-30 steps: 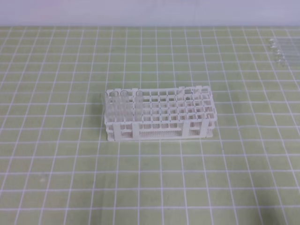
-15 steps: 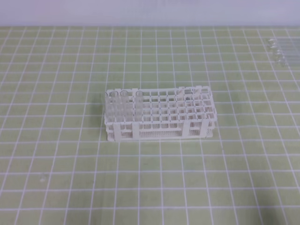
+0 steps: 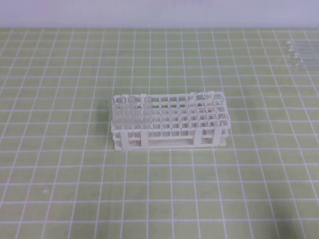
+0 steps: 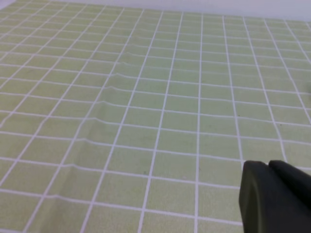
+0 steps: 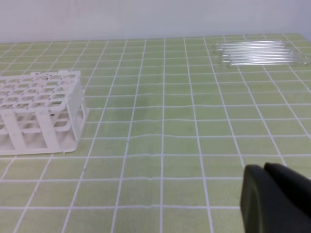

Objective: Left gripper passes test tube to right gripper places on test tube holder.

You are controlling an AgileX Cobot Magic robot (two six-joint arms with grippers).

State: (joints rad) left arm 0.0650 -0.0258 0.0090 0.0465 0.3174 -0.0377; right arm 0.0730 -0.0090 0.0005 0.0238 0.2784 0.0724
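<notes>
Roughly eight test tubes [image 5: 260,52], one rack [image 3: 169,122].

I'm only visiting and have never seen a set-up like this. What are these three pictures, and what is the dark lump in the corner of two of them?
It is a two-armed robot, photographed by three cameras at one moment. One camera looks down from above; in that view no arm shows. The other two sit on the wrists, so each dark lump is that arm's own hand: the left hand and the right hand, both shut and holding nothing. On the green cloth with white grid lines stands a white plastic lattice rack with a few tubes at one end. A row of clear glass tubes lies farther off on the cloth.
</notes>
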